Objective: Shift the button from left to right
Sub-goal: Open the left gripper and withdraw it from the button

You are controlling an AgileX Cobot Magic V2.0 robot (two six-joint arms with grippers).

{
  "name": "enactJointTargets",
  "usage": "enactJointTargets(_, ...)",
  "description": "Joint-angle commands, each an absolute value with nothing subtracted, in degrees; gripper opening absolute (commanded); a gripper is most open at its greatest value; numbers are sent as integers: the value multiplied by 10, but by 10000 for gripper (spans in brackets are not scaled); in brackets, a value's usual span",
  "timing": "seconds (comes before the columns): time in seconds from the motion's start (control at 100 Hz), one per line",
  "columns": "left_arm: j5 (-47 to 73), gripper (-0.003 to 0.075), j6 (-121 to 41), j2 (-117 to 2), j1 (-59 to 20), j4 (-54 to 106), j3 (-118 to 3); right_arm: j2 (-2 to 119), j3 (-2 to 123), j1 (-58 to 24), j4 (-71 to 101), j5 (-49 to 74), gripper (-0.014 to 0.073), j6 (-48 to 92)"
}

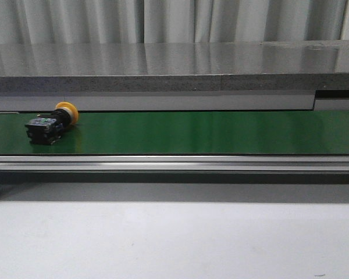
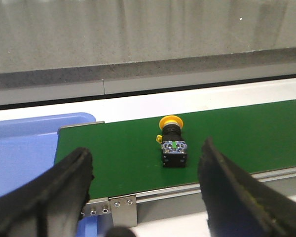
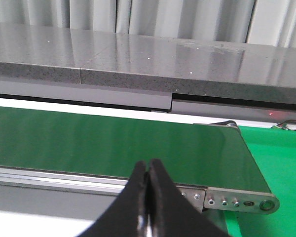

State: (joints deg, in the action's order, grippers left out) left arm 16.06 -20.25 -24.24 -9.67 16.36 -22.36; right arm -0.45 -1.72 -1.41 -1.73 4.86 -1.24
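Observation:
The button lies on its side on the green conveyor belt at the far left, yellow cap toward the back, black body toward the front. In the left wrist view the button lies ahead of my left gripper, which is open and empty, its fingers short of the belt's front rail. My right gripper is shut and empty, in front of the belt's right end. Neither gripper shows in the front view.
A blue bin stands at the belt's left end. A metal rail runs along the belt's front. A grey stone ledge runs behind it. A bright green surface lies past the belt's right end.

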Motion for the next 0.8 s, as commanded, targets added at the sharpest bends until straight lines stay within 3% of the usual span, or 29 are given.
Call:
enactJointTargets(0.0, 108, 446, -202, -207, -99, 172, -221, -15, -17, -15, -24, 0, -68, -11)
enactJointTargets(0.45, 54, 418, -202, -180, -99, 172, -172, -15, -17, -15, -24, 0, -68, -11)
enactJointTargets(0.59, 54, 263, -202, -180, -99, 172, -172, -15, -17, -15, -24, 0, -68, -11)
enactJointTargets(0.74, 56, 27, -202, -180, -99, 172, -172, -15, -17, -15, -24, 0, -68, -11)
enactJointTargets(0.79, 56, 6, -202, -180, -99, 172, -172, -15, -17, -15, -24, 0, -68, -11)
